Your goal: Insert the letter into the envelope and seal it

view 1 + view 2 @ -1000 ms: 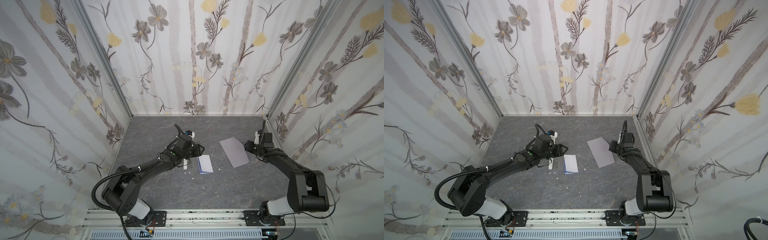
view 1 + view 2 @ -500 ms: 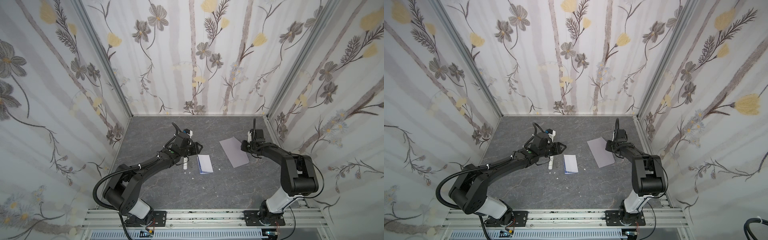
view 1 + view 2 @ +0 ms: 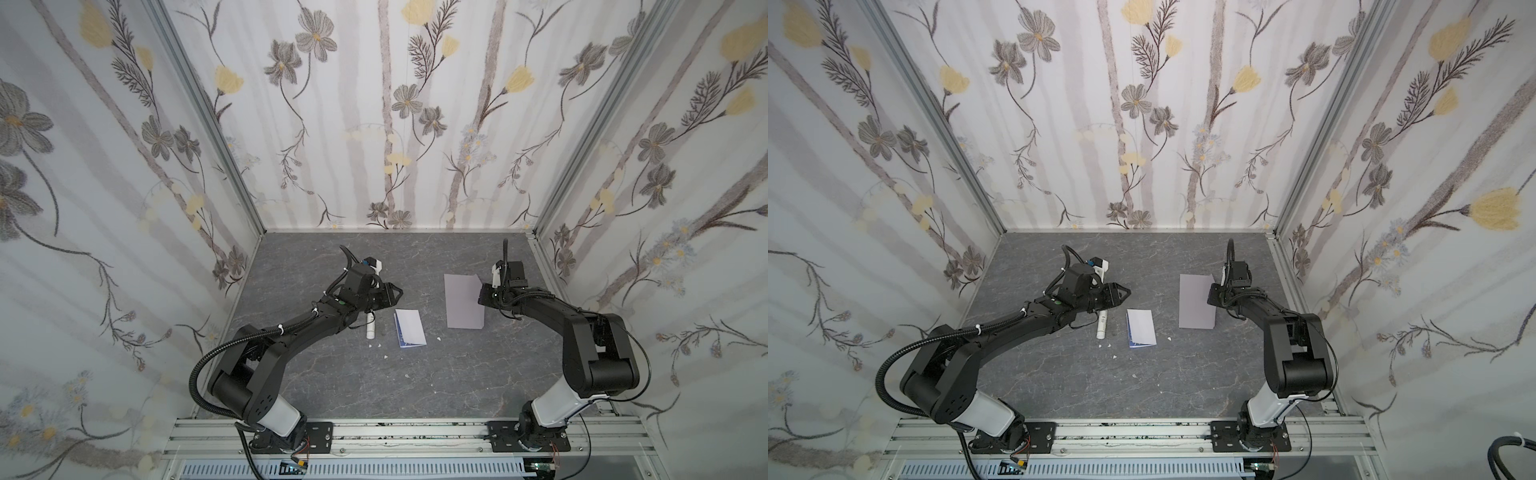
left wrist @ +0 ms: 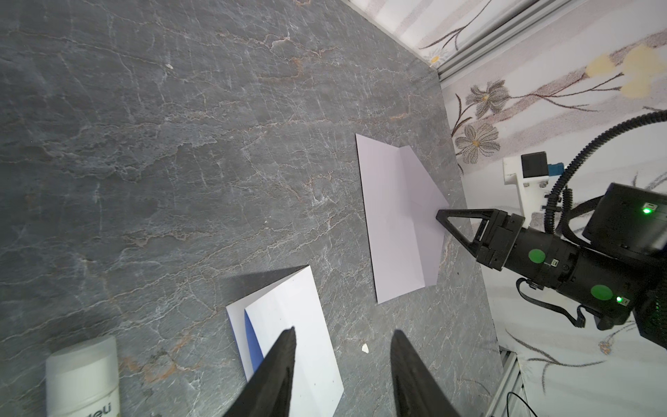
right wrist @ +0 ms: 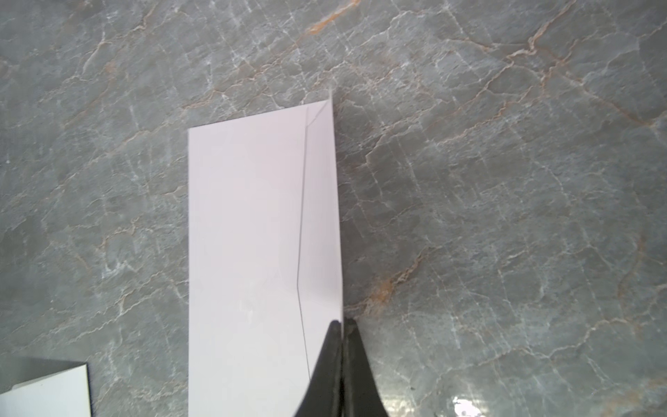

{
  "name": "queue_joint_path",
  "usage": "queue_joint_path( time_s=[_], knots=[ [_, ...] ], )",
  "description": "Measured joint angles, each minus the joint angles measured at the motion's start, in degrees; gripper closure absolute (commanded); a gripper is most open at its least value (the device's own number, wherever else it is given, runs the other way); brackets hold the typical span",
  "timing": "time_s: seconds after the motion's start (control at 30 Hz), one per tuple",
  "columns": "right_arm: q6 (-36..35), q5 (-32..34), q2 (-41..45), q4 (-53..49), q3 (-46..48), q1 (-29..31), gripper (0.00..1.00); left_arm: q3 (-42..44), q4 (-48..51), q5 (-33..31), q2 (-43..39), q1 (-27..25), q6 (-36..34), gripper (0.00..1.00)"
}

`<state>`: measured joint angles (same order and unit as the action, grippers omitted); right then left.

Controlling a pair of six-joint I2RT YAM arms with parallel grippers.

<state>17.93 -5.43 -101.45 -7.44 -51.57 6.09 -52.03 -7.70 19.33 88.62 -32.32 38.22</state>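
Right hand [image 5: 341, 324] pinches the flap [image 4: 424, 187] of the envelope [image 3: 461, 301], lying lengthwise near-to-far right of centre; the spread left hand [image 4: 343, 334] hovers closer to the folded letter [image 3: 410, 327], just near-right of it on the surface [image 3: 353, 386].

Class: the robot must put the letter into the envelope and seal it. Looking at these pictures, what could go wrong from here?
1. The right gripper is shut on the envelope at just its flap edge; thin paper could slip or tear.
2. The folded letter, near the open left gripper, may slide or unfold instead of lifting.
3. The glue stick lies beside the letter; that gripper could knock it rolling.
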Motion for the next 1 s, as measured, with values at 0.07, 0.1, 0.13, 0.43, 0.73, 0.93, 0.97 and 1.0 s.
queue_joint_path(
  time_s=[0.07,0.1,0.13,0.43,0.73,0.93,0.97,1.0],
  knots=[
    [0.1,0.1,2.1,-0.1,1.3,1.0,1.00,0.5,-0.7,0.4,-0.2,0.0,0.2,0.55],
    [0.6,0.3,3.2,-0.1,2.0,1.4,1.00,0.7,-1.0,0.4,-0.3,0.0,0.2,0.55],
    [1.0,0.5,4.4,-0.2,2.9,1.9,1.00,1.0,-1.3,0.7,-0.4,0.0,0.2,0.55],
    [2.6,2.8,13.9,-1.4,11.4,7.8,1.00,3.1,-2.3,1.9,-0.9,0.0,0.6,0.55],
    [5.2,4.3,16.2,-2.5,14.3,14.5,1.00,4.3,-3.2,2.0,-2.2,0.0,0.6,0.55],
    [6.8,5.3,14.2,-2.1,13.4,18.2,1.00,4.8,-3.2,1.9,-3.2,0.0,0.6,0.55],
    [7.1,5.4,13.8,-2.0,13.1,18.8,1.00,4.9,-3.2,1.9,-3.3,0.0,0.6,0.55],
    [7.1,5.7,13.5,-2.0,12.8,19.2,1.00,4.9,-3.3,1.9,-3.4,0.0,0.6,0.55]
  ],
)
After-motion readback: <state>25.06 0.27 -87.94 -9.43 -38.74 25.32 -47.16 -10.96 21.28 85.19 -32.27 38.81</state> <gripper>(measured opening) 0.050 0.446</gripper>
